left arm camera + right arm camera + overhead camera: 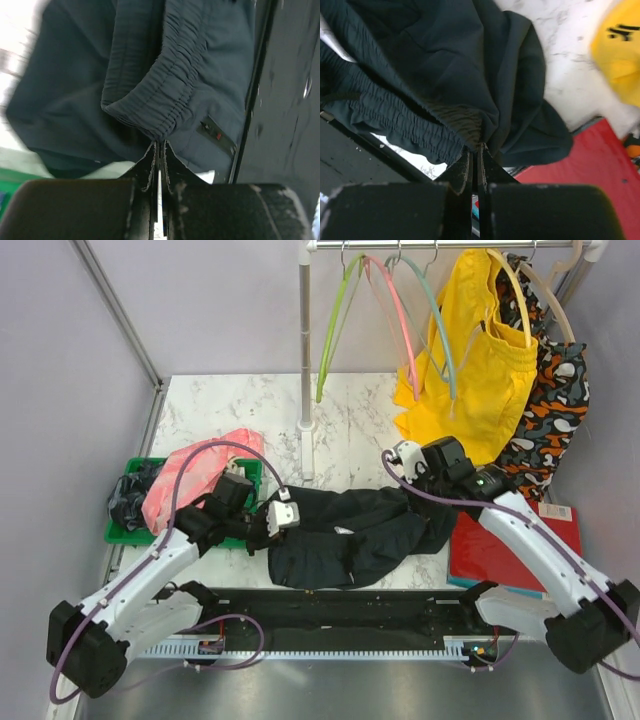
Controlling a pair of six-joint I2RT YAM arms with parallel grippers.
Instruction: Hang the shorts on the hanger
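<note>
Shorts [350, 530] crumpled at the middle of the desk's [220, 410] near edge, pinched at both ends.

The left fingers [154, 152] are shut tight on a fold of the elastic waistband at the shorts' left end, and the right fingers [468, 157] are likewise closed on gathered waistband at the far right end; the cloth sags between them and its near hem stops just short of the black strip [340, 605] along the near edge. The hanger [445, 335] hangs on the rail at the far edge, well apart, between a pink hanger [400, 320] and yellow shorts [485, 350]. The rail's white post [305, 360] stands just beyond the shorts. A red folder [515, 540] lies at the near right corner, and a green tray [125, 530] with pink cloth [195, 480] sits at the left edge. The marble top is bare at the far left, and pale walls close in the left and back.
</note>
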